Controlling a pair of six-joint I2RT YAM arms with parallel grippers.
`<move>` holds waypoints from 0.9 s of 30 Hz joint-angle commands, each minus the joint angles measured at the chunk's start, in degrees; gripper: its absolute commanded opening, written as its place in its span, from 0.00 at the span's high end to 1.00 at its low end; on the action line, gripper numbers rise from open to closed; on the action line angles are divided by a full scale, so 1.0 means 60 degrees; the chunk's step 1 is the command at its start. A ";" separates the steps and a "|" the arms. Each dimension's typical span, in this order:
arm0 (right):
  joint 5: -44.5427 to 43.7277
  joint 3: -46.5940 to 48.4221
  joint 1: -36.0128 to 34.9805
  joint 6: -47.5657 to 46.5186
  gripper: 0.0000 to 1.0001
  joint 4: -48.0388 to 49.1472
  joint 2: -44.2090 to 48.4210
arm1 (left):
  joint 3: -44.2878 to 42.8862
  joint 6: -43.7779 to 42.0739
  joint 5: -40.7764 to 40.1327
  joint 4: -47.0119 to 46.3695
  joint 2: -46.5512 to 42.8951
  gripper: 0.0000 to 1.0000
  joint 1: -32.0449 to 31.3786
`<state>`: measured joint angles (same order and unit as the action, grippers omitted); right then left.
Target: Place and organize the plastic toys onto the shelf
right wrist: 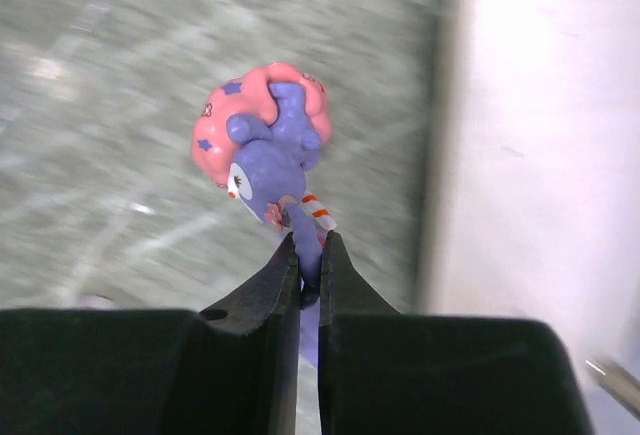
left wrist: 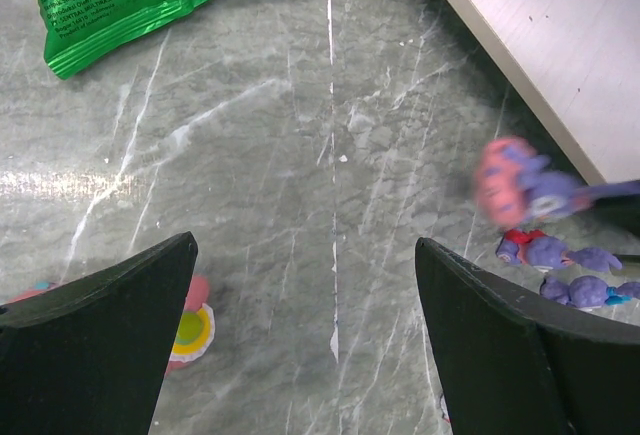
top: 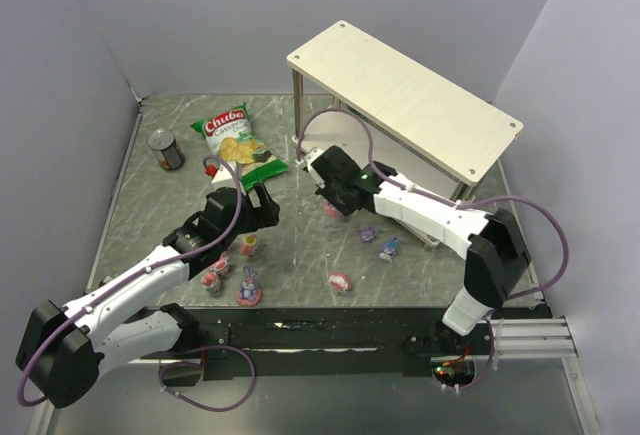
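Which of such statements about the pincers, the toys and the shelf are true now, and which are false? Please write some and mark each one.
1. The right pincer is shut on a purple toy. True.
2. The left pincer holds a toy. False: it is open, with nothing between its fingers.
3. Toys stand on top of the shelf. False: no toy shows there.
4. In the top view, the can stands left of the bag. True.

Pale grey walls (top: 70,75) on three sides, grey-green marbled tabletop (top: 300,250) — soft glare
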<state>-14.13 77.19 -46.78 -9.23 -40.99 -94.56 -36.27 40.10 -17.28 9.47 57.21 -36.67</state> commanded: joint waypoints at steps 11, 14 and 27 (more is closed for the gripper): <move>-0.2565 -0.0017 0.1791 -0.1858 1.00 -0.0229 0.1024 | 0.0127 -0.0106 0.0433 -0.1052 0.0499 0.03 0.0046; -0.3108 -0.0499 0.1850 -0.2298 1.00 0.0034 0.1068 | 0.0142 -0.0135 0.0506 -0.1110 0.0543 0.04 0.0046; -0.3300 -0.1248 0.2246 -0.2651 0.98 0.0285 0.1507 | 0.0215 -0.0267 0.0682 -0.1140 0.0558 0.04 0.0076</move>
<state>-32.10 69.97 -34.20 -24.82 -40.69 -88.79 -34.98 39.62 -14.20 4.75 60.55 -36.56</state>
